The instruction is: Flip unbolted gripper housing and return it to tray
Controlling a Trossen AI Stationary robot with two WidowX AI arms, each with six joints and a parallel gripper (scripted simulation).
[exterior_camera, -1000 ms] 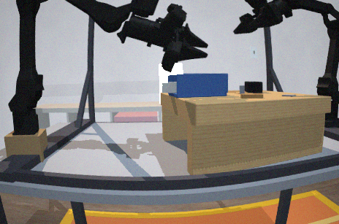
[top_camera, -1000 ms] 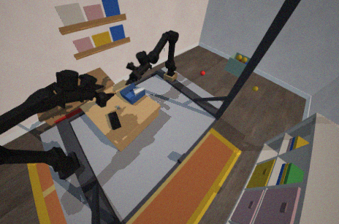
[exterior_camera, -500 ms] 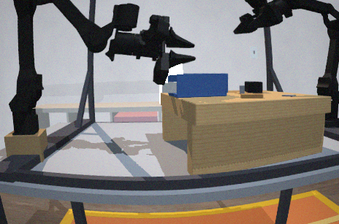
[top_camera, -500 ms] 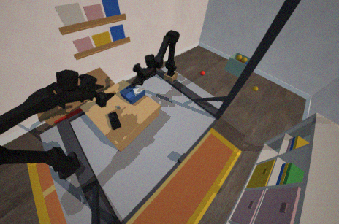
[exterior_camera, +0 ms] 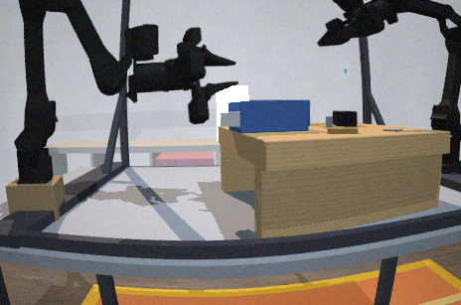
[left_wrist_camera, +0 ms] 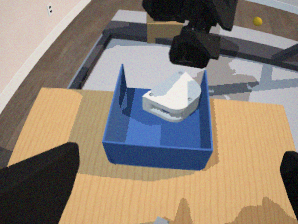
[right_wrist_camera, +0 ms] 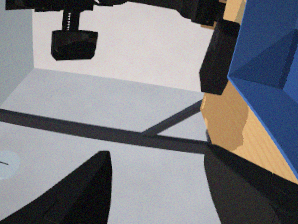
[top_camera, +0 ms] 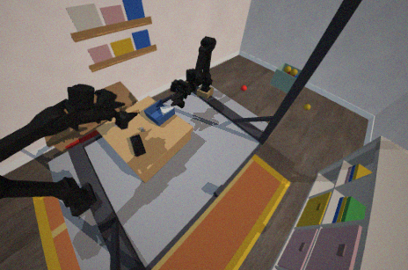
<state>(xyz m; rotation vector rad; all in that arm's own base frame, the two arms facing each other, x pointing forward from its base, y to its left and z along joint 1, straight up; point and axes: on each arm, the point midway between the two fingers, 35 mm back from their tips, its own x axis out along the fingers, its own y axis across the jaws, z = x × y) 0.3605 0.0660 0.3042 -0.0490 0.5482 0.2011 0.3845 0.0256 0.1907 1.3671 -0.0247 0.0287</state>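
The pale gripper housing (top_camera: 167,109) (exterior_camera: 230,119) (left_wrist_camera: 175,97) lies in the blue tray (exterior_camera: 275,115) (left_wrist_camera: 157,157) toward its open edge, a broad face with small holes up. Its two parts look together. Its narrow end reaches past the open edge; how far, I cannot tell. My right gripper (exterior_camera: 235,73) (right_wrist_camera: 158,158) is partly open and empty, outside the tray's open side and a little above tray height. My left gripper (exterior_camera: 323,44) (left_wrist_camera: 186,159) is wide open and empty, high above the bench on the tray's closed side.
The tray stands on a wooden bench (top_camera: 181,135) (exterior_camera: 348,178) (left_wrist_camera: 250,150). A black block (top_camera: 137,145) (exterior_camera: 345,118) and a small grey block (exterior_camera: 329,121) (left_wrist_camera: 161,220) are also on it. Frame posts (exterior_camera: 124,59) rise around the table. The right forearm stands off the bench's edge.
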